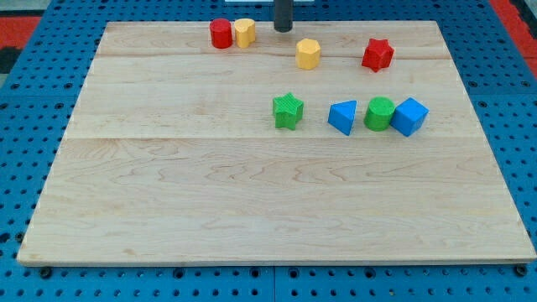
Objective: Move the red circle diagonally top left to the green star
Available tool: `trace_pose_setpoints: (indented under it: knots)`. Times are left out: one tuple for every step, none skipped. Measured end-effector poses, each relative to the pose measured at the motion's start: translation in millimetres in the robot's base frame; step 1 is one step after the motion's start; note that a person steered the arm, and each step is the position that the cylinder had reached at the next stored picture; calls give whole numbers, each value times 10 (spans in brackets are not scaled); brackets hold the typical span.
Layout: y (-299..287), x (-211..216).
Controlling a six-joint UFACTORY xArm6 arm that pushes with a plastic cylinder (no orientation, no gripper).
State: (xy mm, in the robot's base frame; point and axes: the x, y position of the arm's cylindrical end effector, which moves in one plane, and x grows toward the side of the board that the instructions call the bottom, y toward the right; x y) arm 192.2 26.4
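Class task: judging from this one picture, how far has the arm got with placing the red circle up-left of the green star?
Done: nothing visibly. The red circle sits at the view's top, touching a yellow block, far from the green star. In hand: my tip stands right of that pair, touching neither. Left: pushing the circle down toward the star's upper left.

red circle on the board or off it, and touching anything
On the board, near its top edge. The red circle touches the yellow block; my tip is apart.

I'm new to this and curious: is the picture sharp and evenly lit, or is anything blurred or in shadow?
Camera view: even light, no glare on the board; blocks such as the green star are crisp with faint shadows; my tip, near the top edge, looks slightly soft.
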Motion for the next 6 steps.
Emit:
trace_pose_setpoints:
  knots:
    - [-524, 0]
    - [-985, -3]
    - [-1053, 139]
    - [-891, 328]
    - [-756, 372]
    - [-729, 427]
